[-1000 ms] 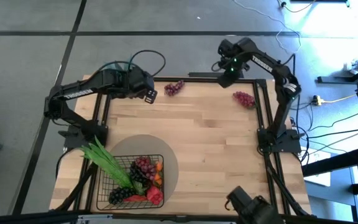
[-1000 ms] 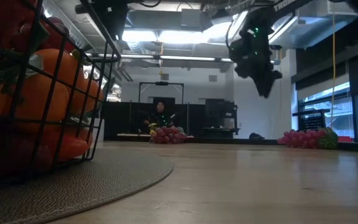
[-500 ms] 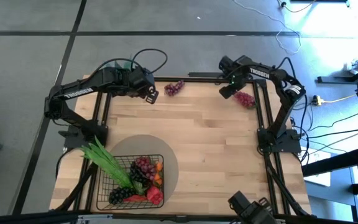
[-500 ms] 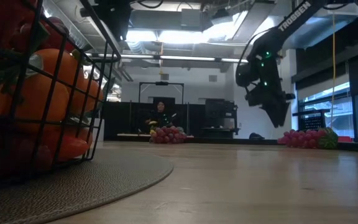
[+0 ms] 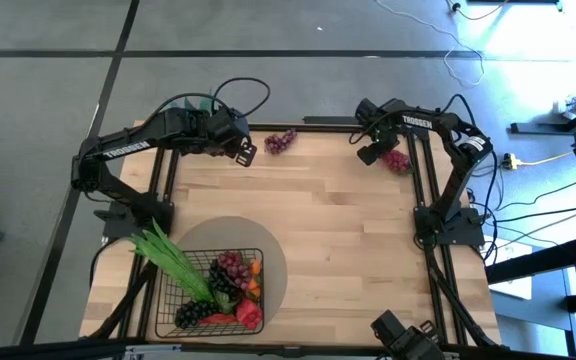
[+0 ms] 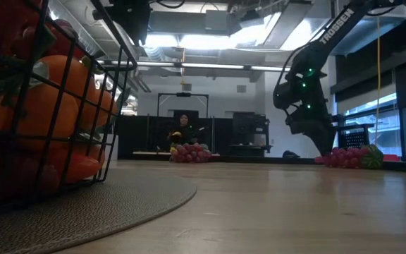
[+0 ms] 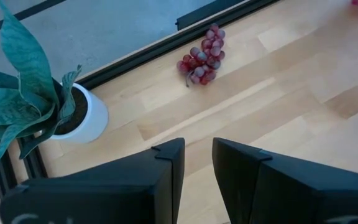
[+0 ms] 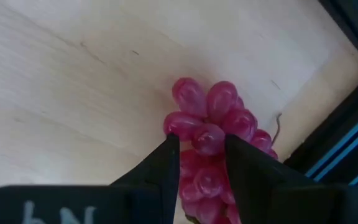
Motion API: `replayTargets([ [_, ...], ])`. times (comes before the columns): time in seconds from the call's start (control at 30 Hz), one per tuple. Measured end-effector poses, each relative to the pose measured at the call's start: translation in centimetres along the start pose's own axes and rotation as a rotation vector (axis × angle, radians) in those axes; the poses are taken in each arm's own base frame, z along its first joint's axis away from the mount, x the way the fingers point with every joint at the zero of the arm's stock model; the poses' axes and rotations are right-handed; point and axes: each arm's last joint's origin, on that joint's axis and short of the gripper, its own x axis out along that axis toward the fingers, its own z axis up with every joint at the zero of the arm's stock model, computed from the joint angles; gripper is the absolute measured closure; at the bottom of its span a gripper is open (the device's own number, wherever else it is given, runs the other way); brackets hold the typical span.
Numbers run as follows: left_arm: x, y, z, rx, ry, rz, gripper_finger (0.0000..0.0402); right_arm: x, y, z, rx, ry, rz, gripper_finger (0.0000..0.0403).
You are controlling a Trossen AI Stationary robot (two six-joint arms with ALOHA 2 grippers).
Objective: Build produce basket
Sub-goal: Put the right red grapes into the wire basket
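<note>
A red grape bunch (image 5: 398, 160) lies near the table's far right corner, and my right gripper (image 5: 371, 153) has come down at its left end, still part open. A second red bunch (image 5: 281, 140) lies at the far edge; my left gripper (image 5: 245, 153) hovers just left of it, its fingers a narrow gap apart, holding nothing. The wire basket (image 5: 168, 318) stands on a grey round mat (image 5: 273, 260) at the near left. It holds grapes, orange and red pieces, and long green pods that stick out over its far left corner. My right gripper (image 8: 201, 146) has the grape bunch's end (image 8: 207, 138) between its two fingers (image 8: 166, 162); grapes fill the gap between them. It comes slanting down from the table's right. The bunch (image 6: 345, 156) still lies on the table.
A potted teal-leaved plant (image 7: 30, 99) stands on the table's far left corner, inside the black frame rail. The second grape bunch (image 7: 202, 59) lies ahead of my left gripper (image 7: 197, 155). Bare wood spans the table's middle and right. A person shows far behind the table in the low view.
My right gripper has come down from above the far edge toward the table's right, onto the grape bunch near the far right corner. The bunch has stayed where it was. My left gripper has barely shifted.
</note>
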Motion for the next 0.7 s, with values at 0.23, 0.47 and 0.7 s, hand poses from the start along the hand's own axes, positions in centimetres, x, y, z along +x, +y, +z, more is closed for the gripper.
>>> replayTargets([
  [0.23,0.00,0.00,0.00,0.000,0.000,0.000,0.0331,0.01,0.02,0.25,-0.014,-0.025,0.001,0.0285],
  [0.47,0.00,0.00,0.00,0.000,0.000,0.000,0.0331,0.01,-0.08,0.32,-0.016,-0.034,-0.034,0.0336],
  [0.7,0.00,-0.05,-0.05,0.002,0.016,-0.017,0.0331,0.01,-0.09,0.37,-0.041,-0.038,-0.037,0.0395],
])
